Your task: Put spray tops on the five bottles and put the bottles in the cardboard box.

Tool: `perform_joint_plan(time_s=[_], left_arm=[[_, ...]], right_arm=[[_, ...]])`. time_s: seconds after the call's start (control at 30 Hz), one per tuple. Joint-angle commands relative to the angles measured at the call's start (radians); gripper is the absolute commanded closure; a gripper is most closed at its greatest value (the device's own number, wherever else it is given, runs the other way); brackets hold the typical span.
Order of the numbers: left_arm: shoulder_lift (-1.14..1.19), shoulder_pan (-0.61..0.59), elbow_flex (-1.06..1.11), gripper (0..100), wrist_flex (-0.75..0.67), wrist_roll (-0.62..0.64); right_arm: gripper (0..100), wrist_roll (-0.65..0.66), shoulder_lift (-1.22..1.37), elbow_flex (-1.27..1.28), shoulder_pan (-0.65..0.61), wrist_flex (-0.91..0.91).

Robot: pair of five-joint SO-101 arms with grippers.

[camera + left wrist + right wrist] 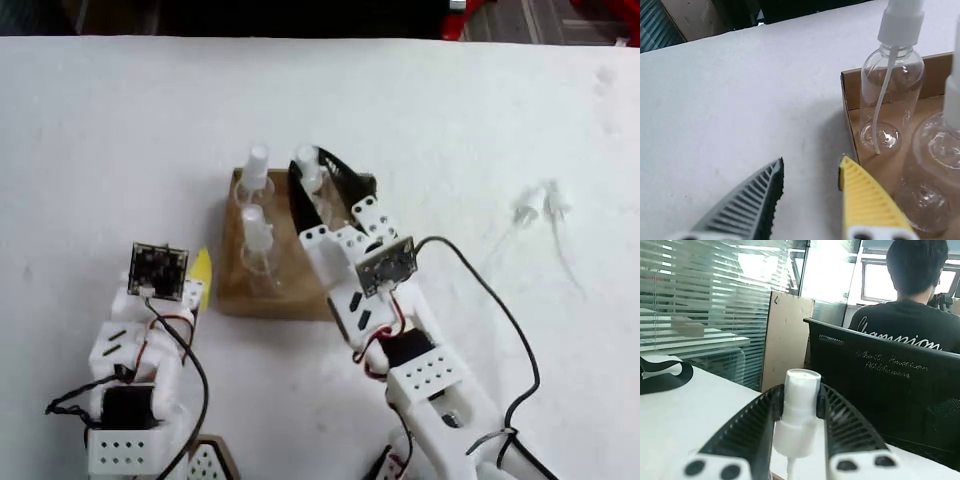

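Presently right fingers (755, 425) pinch a spray top (800, 405); left fingers (867, 200) stand apart.

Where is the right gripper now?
High view: the right gripper is over the brown cardboard box's far right side, shut on a white spray top.

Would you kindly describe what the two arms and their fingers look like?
Both arms are white shells with dotted panels and a camera board at the wrist. The left arm has red and black wires and ribbed fingers, one yellow, one grey. The right arm trails a black cable; its ribbed fingers are black.
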Motion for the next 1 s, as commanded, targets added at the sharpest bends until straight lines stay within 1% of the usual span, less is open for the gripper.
perform_joint_plan(time_s=[0.0, 0.13, 0.4, 0.57, 0.77, 0.97], left_arm=[[-0.005, 0.005, 0.002, 83, 0.003, -0.012], [-0.005, 0.002, 0.002, 83, 0.003, -0.012], [-0.005, 0.002, 0.002, 83, 0.003, -0.012], [-0.005, 0.002, 0.002, 83, 0.003, -0.012], [-0.005, 0.002, 0.002, 83, 0.003, -0.012], [-0.005, 0.005, 0.002, 83, 0.003, -0.012]], right_arm=[[98.2, 0.003, -0.019, 0.003, -0.001, -0.018], [98.2, 0.003, -0.002, 0.003, -0.001, -0.016], [98.2, 0.003, 0.159, -0.026, -0.002, -0.025], [98.2, 0.003, 0.162, -0.023, 0.001, -0.025], [98.2, 0.003, 0.163, -0.018, 0.05, -0.021], [97.7, 0.006, 0.162, 0.031, 0.038, -0.024]])
